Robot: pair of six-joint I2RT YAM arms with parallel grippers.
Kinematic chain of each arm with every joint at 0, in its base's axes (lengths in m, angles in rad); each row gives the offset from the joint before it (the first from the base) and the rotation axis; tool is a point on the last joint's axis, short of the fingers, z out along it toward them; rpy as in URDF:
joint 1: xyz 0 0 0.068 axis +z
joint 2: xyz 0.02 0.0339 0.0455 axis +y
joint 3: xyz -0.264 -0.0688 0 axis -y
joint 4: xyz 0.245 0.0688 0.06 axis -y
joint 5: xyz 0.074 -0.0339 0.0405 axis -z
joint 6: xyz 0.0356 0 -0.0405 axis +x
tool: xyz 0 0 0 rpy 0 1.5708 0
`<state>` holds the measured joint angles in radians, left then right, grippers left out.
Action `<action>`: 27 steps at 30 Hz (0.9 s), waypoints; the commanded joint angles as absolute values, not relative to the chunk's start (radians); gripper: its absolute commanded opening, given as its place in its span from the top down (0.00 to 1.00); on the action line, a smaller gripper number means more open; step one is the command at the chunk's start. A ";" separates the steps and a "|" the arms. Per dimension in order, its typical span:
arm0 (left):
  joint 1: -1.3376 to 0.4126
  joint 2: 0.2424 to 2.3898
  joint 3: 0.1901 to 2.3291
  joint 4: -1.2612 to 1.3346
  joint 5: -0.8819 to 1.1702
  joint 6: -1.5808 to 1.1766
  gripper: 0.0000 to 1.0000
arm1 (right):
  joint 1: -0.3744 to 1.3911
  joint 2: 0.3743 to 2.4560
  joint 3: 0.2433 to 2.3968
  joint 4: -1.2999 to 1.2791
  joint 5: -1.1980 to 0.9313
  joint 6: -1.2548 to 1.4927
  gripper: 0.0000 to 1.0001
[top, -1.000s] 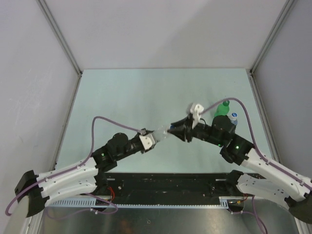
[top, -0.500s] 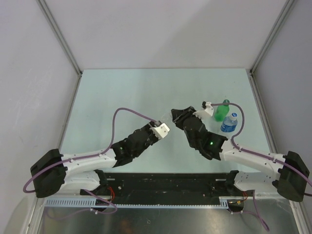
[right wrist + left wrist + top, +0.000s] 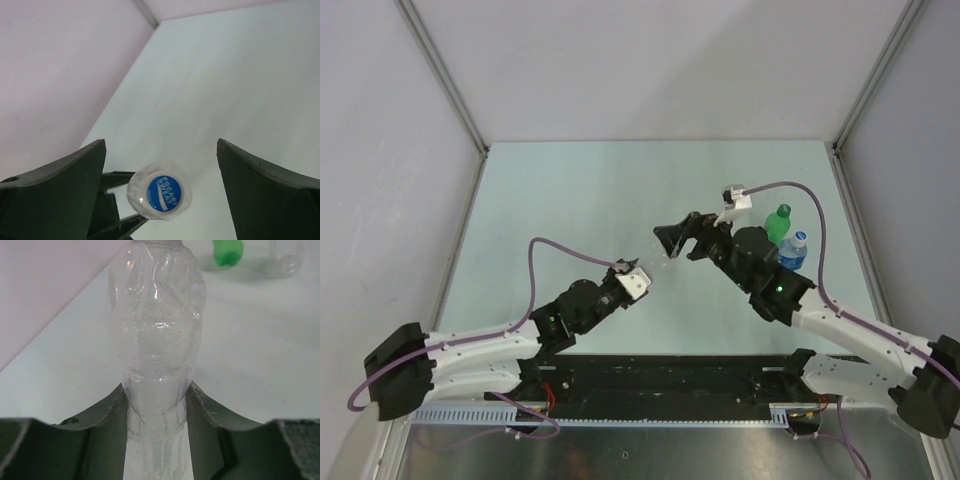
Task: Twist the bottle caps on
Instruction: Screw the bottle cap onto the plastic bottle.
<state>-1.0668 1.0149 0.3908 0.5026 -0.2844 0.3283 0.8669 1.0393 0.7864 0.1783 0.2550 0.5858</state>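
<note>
My left gripper (image 3: 156, 390) is shut on the lower body of the clear unlabelled bottle (image 3: 157, 335), which points away from it. In the top view this bottle (image 3: 653, 267) is held off the table between the left gripper (image 3: 640, 277) and the right gripper (image 3: 678, 236). The right gripper (image 3: 161, 150) is open, its jaws wide on either side of the bottle's end. A blue cap with white lettering sits on that end, touched by neither jaw. The green bottle (image 3: 777, 222) and the blue-labelled bottle (image 3: 792, 250) stand upright at the right.
Grey walls enclose the pale table (image 3: 580, 190) on the left, back and right. The right arm's purple cable (image 3: 790, 187) loops above the two standing bottles. In the left wrist view the green bottle (image 3: 227, 252) and a clear one (image 3: 286, 257) stand far behind.
The right gripper's jaws have gone from closed on the cap to wide open, letting it go. The left arm has drawn the bottle slightly back toward the near left.
</note>
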 commanded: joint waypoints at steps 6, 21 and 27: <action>-1.039 0.868 0.352 0.467 -0.025 0.300 1.00 | 0.844 0.800 0.810 0.169 -0.279 0.086 0.01; -1.014 0.735 0.384 0.181 0.331 0.399 1.00 | 0.844 0.604 0.762 -0.332 -0.853 -0.802 0.14; -1.014 0.701 0.383 0.165 0.358 0.408 1.00 | 0.844 0.640 0.762 -0.349 -0.762 -0.804 0.21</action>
<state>-1.0195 0.7292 0.3565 0.1680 0.3027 0.3771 0.8459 0.6186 0.7658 -0.3244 -0.8047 -0.7540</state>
